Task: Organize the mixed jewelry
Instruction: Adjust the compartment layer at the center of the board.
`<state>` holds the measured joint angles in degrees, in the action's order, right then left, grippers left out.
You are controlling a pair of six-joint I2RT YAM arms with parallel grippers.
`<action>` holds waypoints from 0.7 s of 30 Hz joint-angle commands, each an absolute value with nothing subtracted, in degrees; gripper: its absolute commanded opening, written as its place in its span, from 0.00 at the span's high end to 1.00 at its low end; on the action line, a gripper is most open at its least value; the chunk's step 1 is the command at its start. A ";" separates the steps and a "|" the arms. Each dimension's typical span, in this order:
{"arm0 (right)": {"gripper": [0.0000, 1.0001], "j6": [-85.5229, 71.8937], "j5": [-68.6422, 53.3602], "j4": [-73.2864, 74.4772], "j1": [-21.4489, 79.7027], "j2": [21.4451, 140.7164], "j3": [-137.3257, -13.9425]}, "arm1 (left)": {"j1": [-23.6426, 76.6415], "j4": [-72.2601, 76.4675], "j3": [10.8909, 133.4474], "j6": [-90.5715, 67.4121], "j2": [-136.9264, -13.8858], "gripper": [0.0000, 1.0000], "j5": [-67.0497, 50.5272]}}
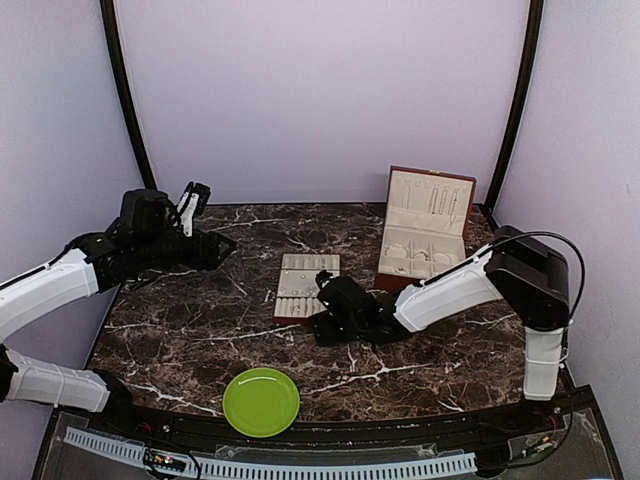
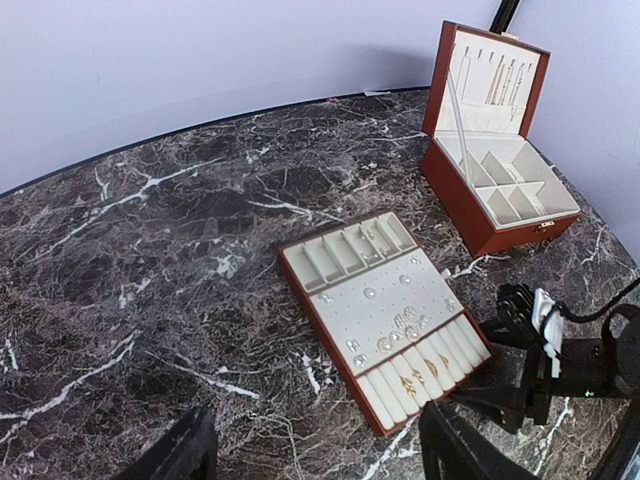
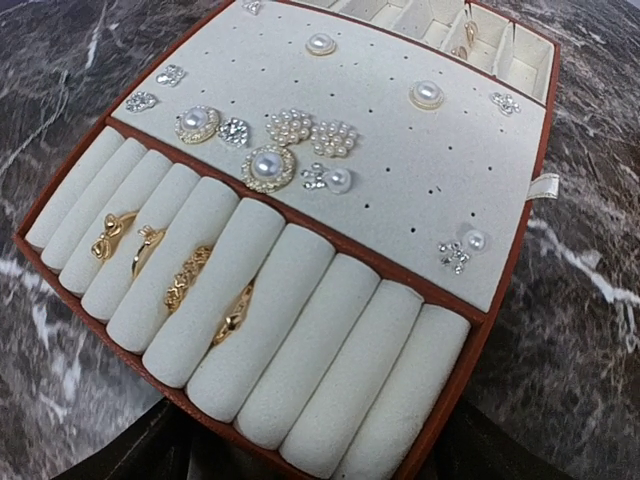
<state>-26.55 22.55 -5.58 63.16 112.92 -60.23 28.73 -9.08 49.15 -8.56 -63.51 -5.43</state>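
Observation:
The mixed jewelry lies in a cream-lined flat tray (image 1: 296,300) at mid-table: pearl and crystal studs (image 3: 270,165) on its pad, and gold rings (image 3: 185,275) tucked between its rolls. Thin chains (image 2: 500,80) hang inside the lid of the open reddish-brown box (image 1: 425,230). My right gripper (image 3: 310,472) is open and low at the tray's roll end, a dark finger at either side of that edge, touching nothing that I can see. It also shows in the left wrist view as the right gripper (image 2: 500,355). My left gripper (image 2: 315,465) hovers open over bare marble left of the tray, holding nothing.
A green plate (image 1: 261,401) sits near the table's front edge, between the arm bases. The box stands at the back right, close behind my right arm. Dark marble table (image 1: 180,330) stretches left of the tray. Flat walls close in the back and sides.

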 commanded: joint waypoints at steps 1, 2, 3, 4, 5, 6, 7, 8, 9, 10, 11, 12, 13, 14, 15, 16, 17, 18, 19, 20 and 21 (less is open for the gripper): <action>0.17 -24.96 17.93 -6.45 59.02 117.58 -65.82 | 28.65 -8.56 48.08 -7.95 -62.43 0.28 -5.32; 0.17 -24.21 17.12 -6.01 58.47 117.89 -67.19 | 28.65 -8.49 48.08 -7.95 -62.57 0.28 -5.21; 0.16 -23.58 16.78 -5.60 58.25 117.90 -68.33 | 28.65 -8.52 48.08 -7.85 -62.64 0.28 -4.90; 0.14 -22.99 16.26 -4.97 58.19 117.56 -69.31 | 28.65 -8.52 48.05 -7.64 -62.62 0.28 -4.49; 0.12 -22.34 15.80 -4.10 58.14 116.98 -70.20 | 28.65 -8.53 48.00 -7.44 -62.65 0.28 -3.85; 0.08 -21.88 14.84 -3.34 58.17 116.12 -71.06 | 28.65 -8.53 47.99 -7.11 -62.49 0.28 -3.19; 0.05 -21.37 14.12 -2.35 58.18 115.00 -71.48 | 28.63 -8.48 47.91 -6.71 -62.35 0.28 -2.32; 0.03 -21.09 13.54 -1.24 58.18 113.80 -71.86 | 28.65 -8.33 47.78 -6.38 -62.13 0.28 -1.41; 0.02 -21.01 13.04 -0.33 58.18 112.20 -71.97 | 28.65 -8.20 47.61 -6.08 -61.99 0.28 -0.80; 0.01 -20.97 12.68 1.17 58.18 110.52 -71.86 | 28.65 -7.99 47.45 -5.74 -61.82 0.28 0.94; 0.01 -21.20 12.40 2.39 58.17 108.79 -71.52 | 28.65 -7.81 47.26 -5.45 -61.79 0.28 1.95; 0.01 -21.52 12.15 3.47 58.18 106.83 -71.16 | 28.65 -7.55 47.06 -5.25 -61.72 0.28 2.58; 0.02 -21.97 12.15 4.89 58.14 105.03 -70.74 | 28.63 -7.34 46.88 -5.07 -61.78 0.28 3.06; 0.02 -22.73 12.15 5.90 58.18 103.07 -70.30 | 28.65 -7.16 46.77 -5.00 -61.83 0.28 3.27; 0.02 -23.37 12.40 7.08 58.18 101.28 -69.78 | 28.65 -7.09 46.76 -4.89 -61.95 0.28 3.38; 0.02 -24.24 12.88 8.51 58.14 99.17 -69.44 | 28.65 -6.96 46.76 -4.93 -62.04 0.28 3.28; 0.02 -25.62 13.39 9.87 57.99 97.52 -69.03 | 28.65 -6.87 46.83 -4.98 -62.29 0.28 2.96; 0.02 -26.56 13.73 11.11 57.75 96.03 -68.48 | 28.65 -6.88 46.97 -5.07 -62.31 0.28 2.58; 0.02 -27.42 14.20 12.33 57.44 94.66 -67.93 | 28.65 -6.79 46.95 -5.20 -62.31 0.28 2.20; 0.02 -28.17 14.75 13.86 56.95 93.33 -67.33 | 28.65 -6.51 46.87 -5.24 -62.31 0.28 2.02; 0.02 -28.79 15.50 15.38 56.36 92.09 -66.91 | 28.65 -6.36 46.75 -5.21 -62.31 0.28 1.92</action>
<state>-24.82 13.39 8.14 57.71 95.94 -69.38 28.73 -8.25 47.44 -5.98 -63.13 1.63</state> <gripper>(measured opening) 0.985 0.722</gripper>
